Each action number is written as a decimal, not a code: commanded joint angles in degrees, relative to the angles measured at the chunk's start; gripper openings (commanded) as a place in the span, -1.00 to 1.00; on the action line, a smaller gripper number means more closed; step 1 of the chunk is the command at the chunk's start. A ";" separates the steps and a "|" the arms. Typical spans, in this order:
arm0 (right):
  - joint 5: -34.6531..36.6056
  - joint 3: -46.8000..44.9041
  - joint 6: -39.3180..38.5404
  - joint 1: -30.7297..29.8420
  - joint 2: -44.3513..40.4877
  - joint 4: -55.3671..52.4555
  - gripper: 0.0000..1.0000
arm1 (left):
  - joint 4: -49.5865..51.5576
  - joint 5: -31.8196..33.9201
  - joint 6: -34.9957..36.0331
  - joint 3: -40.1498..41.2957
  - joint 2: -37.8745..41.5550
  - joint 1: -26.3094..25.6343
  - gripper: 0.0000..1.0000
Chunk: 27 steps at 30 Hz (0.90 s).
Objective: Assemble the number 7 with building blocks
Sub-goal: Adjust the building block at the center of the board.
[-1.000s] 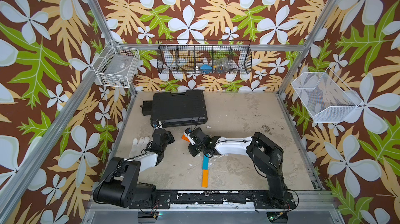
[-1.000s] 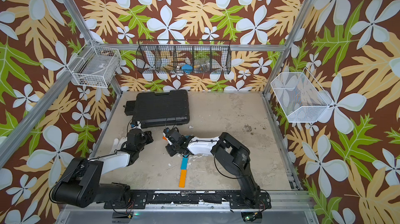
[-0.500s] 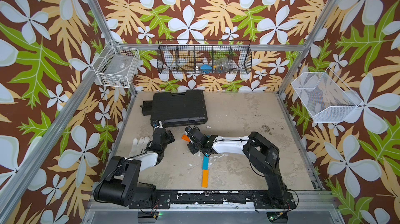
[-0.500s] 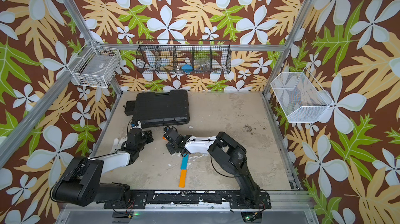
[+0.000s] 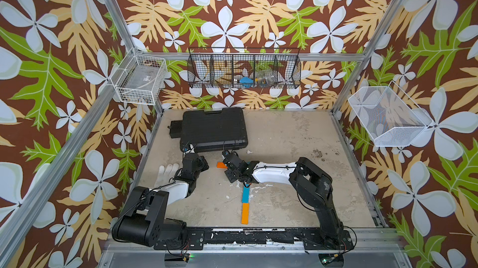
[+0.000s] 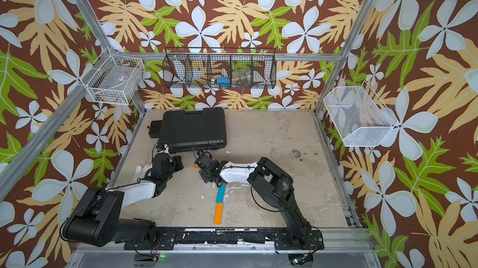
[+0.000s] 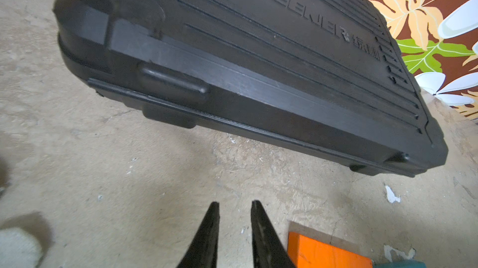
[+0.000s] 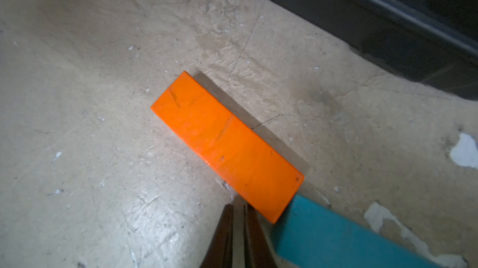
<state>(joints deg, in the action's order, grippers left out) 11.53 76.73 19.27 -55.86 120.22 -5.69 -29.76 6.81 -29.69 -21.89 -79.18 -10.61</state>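
Note:
In both top views a blue block (image 5: pixel 245 194) (image 6: pixel 221 193) and an orange block (image 5: pixel 245 213) (image 6: pixel 218 213) lie end to end in a line running toward the front edge. Another orange block (image 5: pixel 221 165) (image 8: pixel 225 145) lies flat in front of the case, end to end with a second blue block (image 8: pixel 336 238). My right gripper (image 5: pixel 230 167) (image 8: pixel 239 206) is shut with nothing in it, its tips at that orange block's long edge near the blue one. My left gripper (image 5: pixel 203 161) (image 7: pixel 234 203) hovers to the left of the block (image 7: pixel 328 253), narrowly open and holding nothing.
A closed black case (image 5: pixel 214 129) (image 7: pixel 258 59) lies at the back left, just beyond both grippers. A white glove (image 5: pixel 166 173) lies by the left wall. Wire baskets (image 5: pixel 244 71) hang on the back and side walls.
My right gripper has crept a little toward the case along the orange block. The left arm has not moved.

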 commanded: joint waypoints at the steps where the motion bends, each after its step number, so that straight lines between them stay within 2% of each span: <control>1: 0.53 -0.50 -0.19 -0.04 -0.91 -4.22 -0.77 | -0.04 -0.30 0.31 -0.35 -0.16 0.11 -0.50; 5: -2.84 -2.31 0.13 -0.12 -4.82 -2.30 -0.76 | -0.07 -0.18 0.33 -0.37 -0.17 0.11 -0.50; 9: -4.82 -3.07 -0.17 -0.28 -8.54 -2.29 -0.60 | 0.05 -0.17 0.34 -0.43 -0.22 0.12 -0.49; 12: -4.14 -3.71 -0.62 -0.30 -10.05 -2.31 -0.58 | 0.05 -0.21 0.35 -0.47 -0.22 0.09 -0.49; 20: -2.58 -1.54 -1.80 -0.09 -6.83 -3.61 -0.61 | 0.14 -0.14 0.46 -0.53 -0.39 0.12 -0.49; 27: -1.12 -3.16 -0.79 0.09 -5.70 -3.57 -0.64 | 0.14 -0.46 0.34 -0.70 -0.71 0.15 -0.49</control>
<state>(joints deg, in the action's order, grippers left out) 9.08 74.06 17.82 -55.81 114.43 -8.73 -29.34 6.81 -29.67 -22.15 -79.75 -10.61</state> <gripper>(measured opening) 0.180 0.254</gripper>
